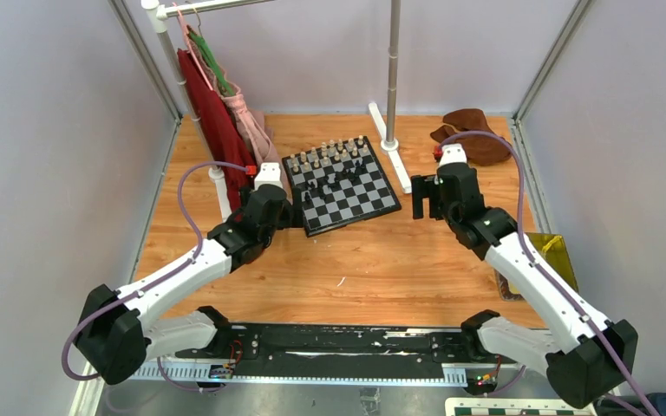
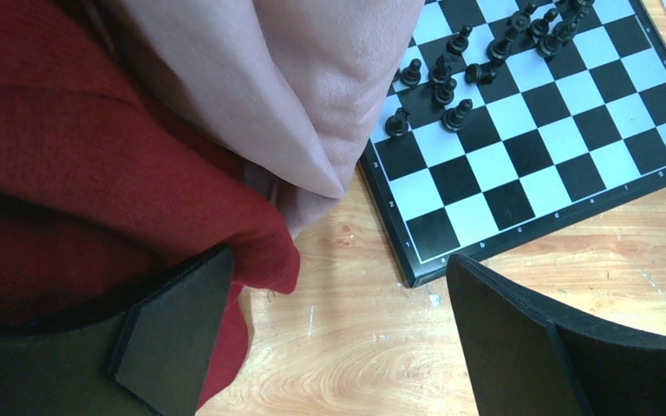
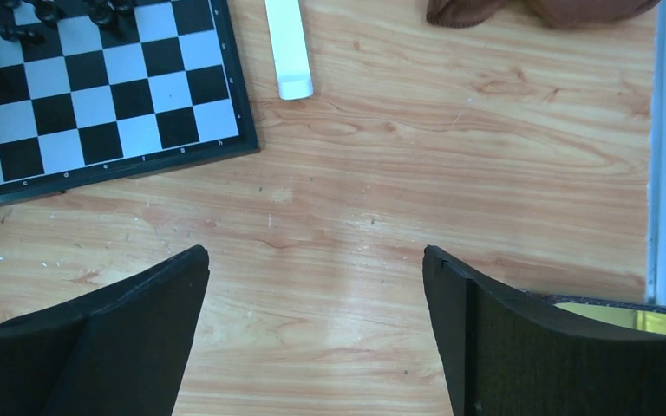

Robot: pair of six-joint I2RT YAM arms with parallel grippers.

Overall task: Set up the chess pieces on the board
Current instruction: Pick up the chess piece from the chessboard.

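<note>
Left gripper [image 2: 334, 277] and right gripper [image 3: 312, 260] gape empty, so the left should descend straight onto one black chess piece [image 2: 456, 113] ahead-right (clear of the pink cloth [image 2: 295, 87]).

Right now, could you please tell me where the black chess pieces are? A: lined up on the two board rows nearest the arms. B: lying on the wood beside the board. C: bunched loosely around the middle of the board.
C: the black chess pieces stand bunched around the middle of the board, whose near rows are bare.
</note>
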